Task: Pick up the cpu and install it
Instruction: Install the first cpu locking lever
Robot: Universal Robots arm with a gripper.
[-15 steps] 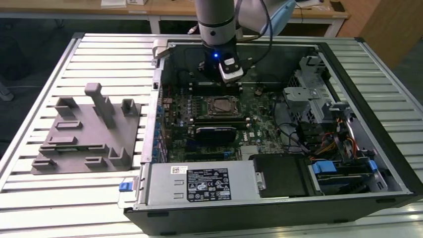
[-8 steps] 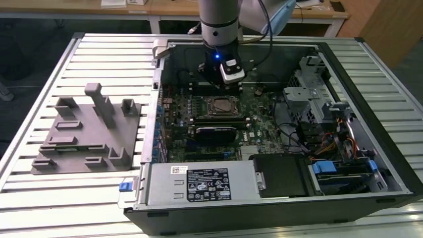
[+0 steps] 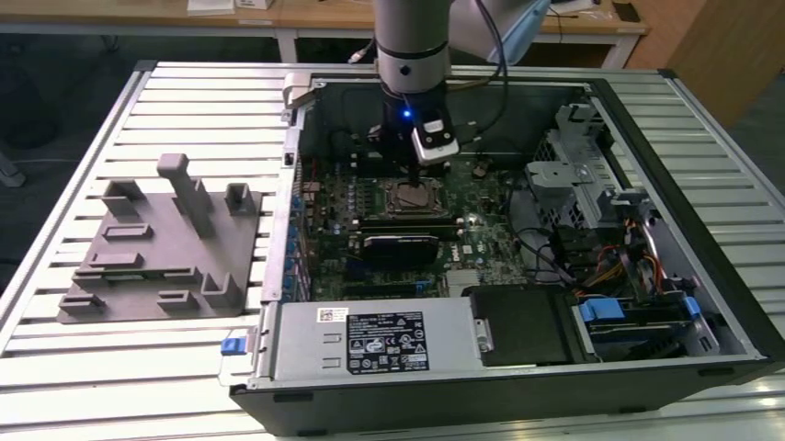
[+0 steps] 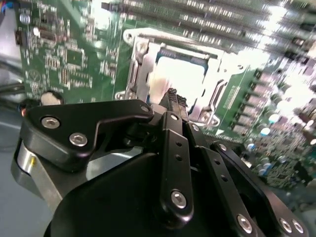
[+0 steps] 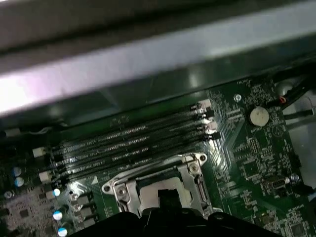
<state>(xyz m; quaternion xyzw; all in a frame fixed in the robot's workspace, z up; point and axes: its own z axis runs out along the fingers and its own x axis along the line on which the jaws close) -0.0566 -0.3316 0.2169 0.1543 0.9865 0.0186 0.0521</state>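
The cpu [image 4: 180, 74] lies flat in the metal-framed socket [image 4: 136, 74] of the green motherboard, its pale silvery top catching glare. It also shows in the first wrist view, cpu [image 5: 145, 193], inside the socket frame [image 5: 118, 186]. My gripper [image 4: 173, 96] hangs just above the cpu with its black fingers drawn together, holding nothing. In the exterior view the gripper [image 3: 405, 173] points down into the open computer case, right over the socket [image 3: 413, 195]. The black tip of the gripper [image 5: 168, 196] covers part of the cpu's top.
A grey moulded tray [image 3: 160, 248] sits on the slatted table at the exterior view's left, outside the case. Memory slots [image 5: 128, 143] run beside the socket. A drive cage and cables [image 3: 613, 239] fill the case's right side, and a power supply [image 3: 368, 340] the front.
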